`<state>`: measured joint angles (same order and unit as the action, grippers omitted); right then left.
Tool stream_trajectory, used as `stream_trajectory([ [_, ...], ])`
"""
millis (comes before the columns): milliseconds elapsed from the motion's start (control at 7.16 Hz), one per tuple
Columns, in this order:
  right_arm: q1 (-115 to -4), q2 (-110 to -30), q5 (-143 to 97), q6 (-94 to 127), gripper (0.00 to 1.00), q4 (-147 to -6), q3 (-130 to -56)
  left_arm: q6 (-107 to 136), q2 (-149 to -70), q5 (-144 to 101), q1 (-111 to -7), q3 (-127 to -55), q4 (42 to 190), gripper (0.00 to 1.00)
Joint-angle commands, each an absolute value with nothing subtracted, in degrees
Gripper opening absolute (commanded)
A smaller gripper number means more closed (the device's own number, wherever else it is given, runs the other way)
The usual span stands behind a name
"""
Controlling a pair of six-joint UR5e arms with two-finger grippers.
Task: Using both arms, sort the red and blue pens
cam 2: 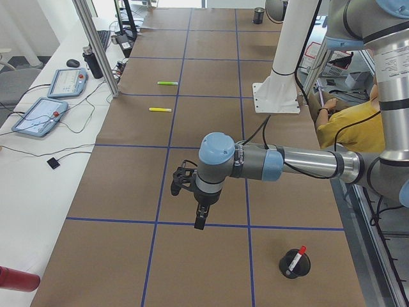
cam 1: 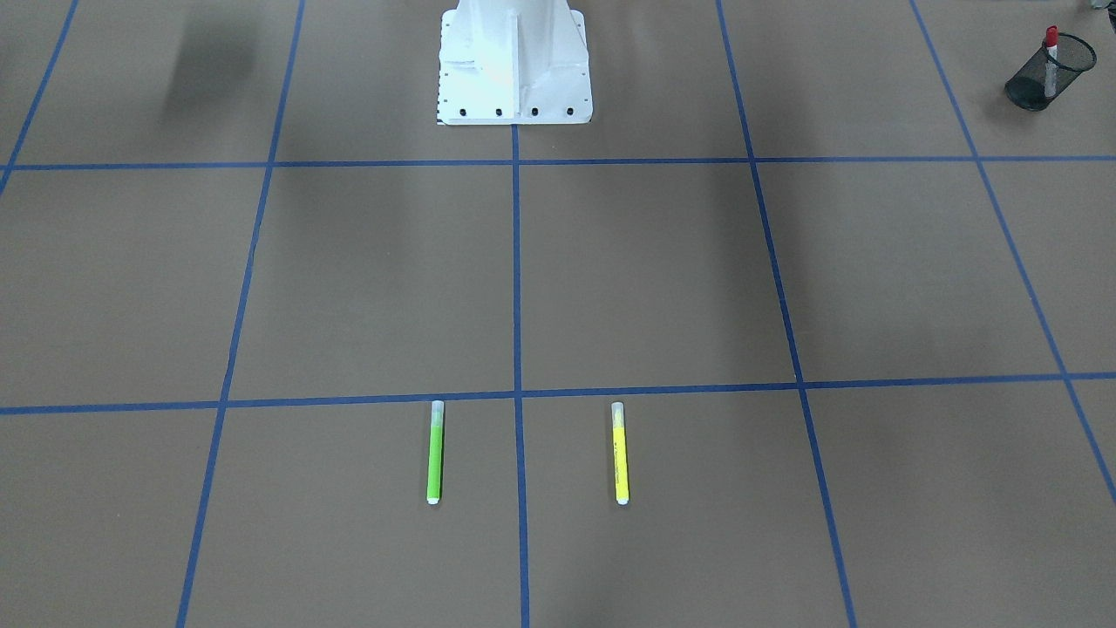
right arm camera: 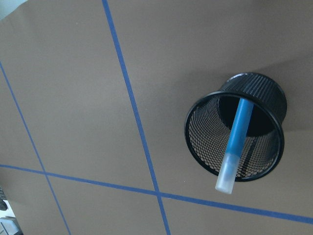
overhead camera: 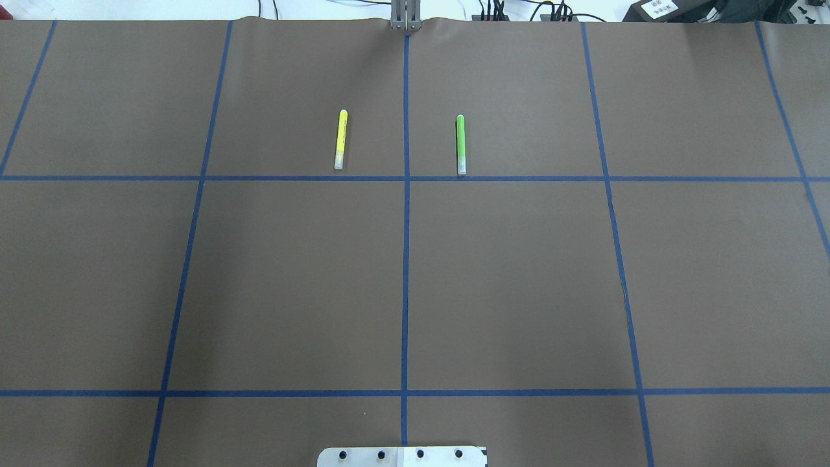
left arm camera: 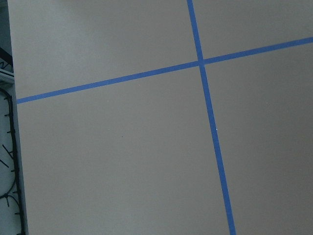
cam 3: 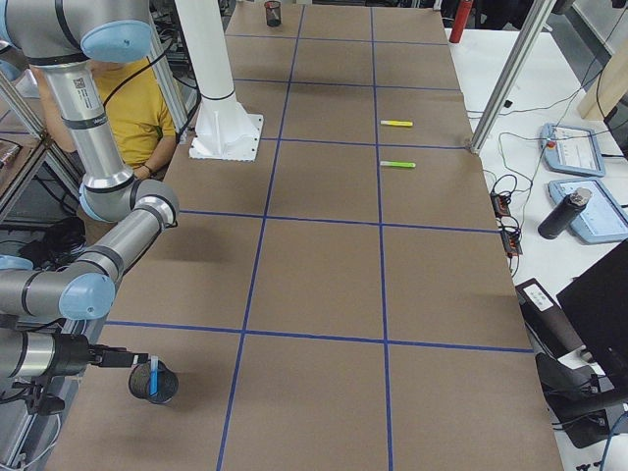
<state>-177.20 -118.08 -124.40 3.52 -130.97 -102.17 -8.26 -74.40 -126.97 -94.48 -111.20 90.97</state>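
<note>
We find the left gripper [cam 2: 200, 220] hanging over the table, apart from the mesh cup [cam 2: 287, 267] where the red pen [cam 2: 296, 258] leans; its jaws are open. The right gripper [cam 3: 135, 359] hovers just beside a second mesh cup [right arm camera: 264, 90] holding the blue pen [right arm camera: 238, 137], and it is open too.

I see the desk [cam 1: 663, 279] covered in brown paper and squared off by blue tape lines [cam 1: 516, 262]. A green marker [cam 1: 435, 452] and a yellow marker [cam 1: 620, 453] lie parallel, well apart, one on each side of the centre line. The white pedestal base [cam 1: 514, 65] stands at the desk's edge. A black mesh cup [cam 1: 1030, 94] stands near one end, a second mesh cup [right arm camera: 259, 88] near the other. Two pendants [cam 2: 39, 116] and a dark bottle [cam 2: 92, 62] rest on a white side desk [cam 2: 38, 185]
</note>
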Motion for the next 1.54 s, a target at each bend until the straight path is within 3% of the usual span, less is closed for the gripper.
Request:
stream_trajectory([
  [0, -167.1, -117.1, -127.7, 3.9, 1.0, -124.1, -102.0, -8.2, -74.2, -127.0, -94.5, -111.1, 91.0, 1.0],
  [699, -125.0, -114.9, -142.9, 11.9, 1.0, -96.4, -101.7, -8.2, -74.2, -127.0, -94.5, -111.1, 91.0, 1.0],
  [1397, -100.3, -105.9, -140.8, 12.0, 1.0, -81.7, -98.7, -8.3, -74.4, -127.0, -94.5, -111.2, 91.1, 1.0],
])
